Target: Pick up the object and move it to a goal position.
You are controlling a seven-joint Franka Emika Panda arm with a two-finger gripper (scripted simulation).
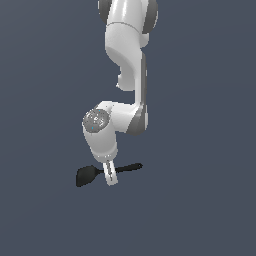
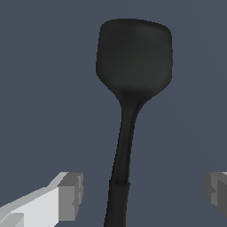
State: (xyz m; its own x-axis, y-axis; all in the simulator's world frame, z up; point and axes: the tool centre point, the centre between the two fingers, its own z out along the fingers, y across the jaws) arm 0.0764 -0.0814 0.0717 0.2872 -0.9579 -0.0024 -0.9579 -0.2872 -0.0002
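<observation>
The object is a matte black spatula (image 1: 87, 175) with a broad flat head and a long thin handle. It lies flat on the dark grey floor. In the exterior view its head points to the left and its handle runs to the right. My gripper (image 1: 111, 177) is lowered over the handle, near the head. In the wrist view the spatula (image 2: 133, 62) lies between my fingers (image 2: 66, 197), which stand wide apart on either side of the handle without touching it. The gripper (image 2: 142, 195) is open and empty.
The white arm (image 1: 127, 65) reaches down from the top of the exterior view. The dark grey floor (image 1: 200, 200) stretches on all sides. No other objects show.
</observation>
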